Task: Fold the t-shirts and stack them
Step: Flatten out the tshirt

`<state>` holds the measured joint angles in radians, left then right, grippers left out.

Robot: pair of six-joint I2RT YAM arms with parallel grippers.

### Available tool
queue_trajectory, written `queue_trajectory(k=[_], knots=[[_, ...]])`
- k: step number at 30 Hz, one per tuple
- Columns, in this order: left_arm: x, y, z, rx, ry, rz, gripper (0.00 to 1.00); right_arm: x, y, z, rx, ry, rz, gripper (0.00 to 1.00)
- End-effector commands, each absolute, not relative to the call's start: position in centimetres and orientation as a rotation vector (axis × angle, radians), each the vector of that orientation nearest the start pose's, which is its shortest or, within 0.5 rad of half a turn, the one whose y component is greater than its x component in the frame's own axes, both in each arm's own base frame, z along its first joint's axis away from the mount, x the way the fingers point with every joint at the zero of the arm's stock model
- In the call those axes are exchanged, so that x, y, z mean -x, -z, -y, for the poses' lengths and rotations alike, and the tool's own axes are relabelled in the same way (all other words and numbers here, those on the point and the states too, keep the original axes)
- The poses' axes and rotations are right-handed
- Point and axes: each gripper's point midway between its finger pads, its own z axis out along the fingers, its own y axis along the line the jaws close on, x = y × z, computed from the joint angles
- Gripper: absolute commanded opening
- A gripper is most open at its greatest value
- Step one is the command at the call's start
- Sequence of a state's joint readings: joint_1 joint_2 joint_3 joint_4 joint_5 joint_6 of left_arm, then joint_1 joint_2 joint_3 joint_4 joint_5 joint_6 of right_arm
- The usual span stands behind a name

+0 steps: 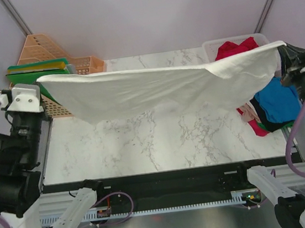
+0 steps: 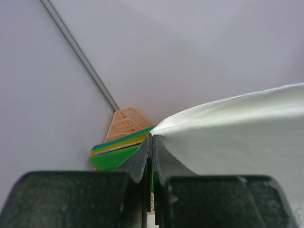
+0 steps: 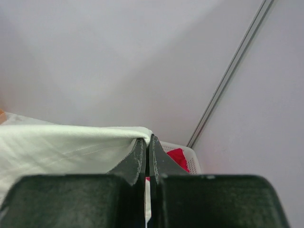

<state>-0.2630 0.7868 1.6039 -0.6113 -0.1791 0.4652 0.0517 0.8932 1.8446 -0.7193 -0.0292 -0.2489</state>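
A large white t-shirt (image 1: 160, 88) hangs stretched in the air across the table, held at both ends. My left gripper (image 1: 41, 80) is shut on its left corner; the left wrist view shows the pinched jaws (image 2: 153, 137) with the white cloth (image 2: 237, 137) running right. My right gripper (image 1: 282, 48) is shut on its right corner; the right wrist view shows the shut jaws (image 3: 148, 140) with the cloth (image 3: 66, 147) running left. A red t-shirt (image 1: 236, 47) lies in the basket. Bright blue (image 1: 278, 101) and black (image 1: 261, 117) t-shirts are piled at the right.
A white mesh basket (image 1: 211, 45) stands at the back right, seen also in the right wrist view (image 3: 190, 156). Green folders (image 1: 38, 67) rest in an orange rack (image 1: 50, 48) at the back left. The marble table (image 1: 161, 140) lies below the hanging shirt.
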Motion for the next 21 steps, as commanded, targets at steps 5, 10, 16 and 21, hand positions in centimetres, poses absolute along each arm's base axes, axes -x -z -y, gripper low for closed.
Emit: queue_trajectory(k=[5,10,16,21], knots=[[-16.9,-56.9,0.8,-0.317,-0.189,-1.242,0.02,-15.1,-59.4,-1.4,0.246,0.115,-1.241,0.00],[-16.0,-57.0,0.6,-0.311,-0.190,-1.234,0.02,-13.1,-61.7,-1.2,0.233,0.143,-1.183,0.00],[-15.6,-57.3,0.1,-0.296,-0.217,-1.229,0.02,-13.6,-62.8,-1.5,0.239,0.128,-1.164,0.00],[-17.4,-55.8,1.0,-0.318,-0.181,-1.273,0.02,-17.7,-59.9,-2.0,0.261,0.070,-1.237,0.00]])
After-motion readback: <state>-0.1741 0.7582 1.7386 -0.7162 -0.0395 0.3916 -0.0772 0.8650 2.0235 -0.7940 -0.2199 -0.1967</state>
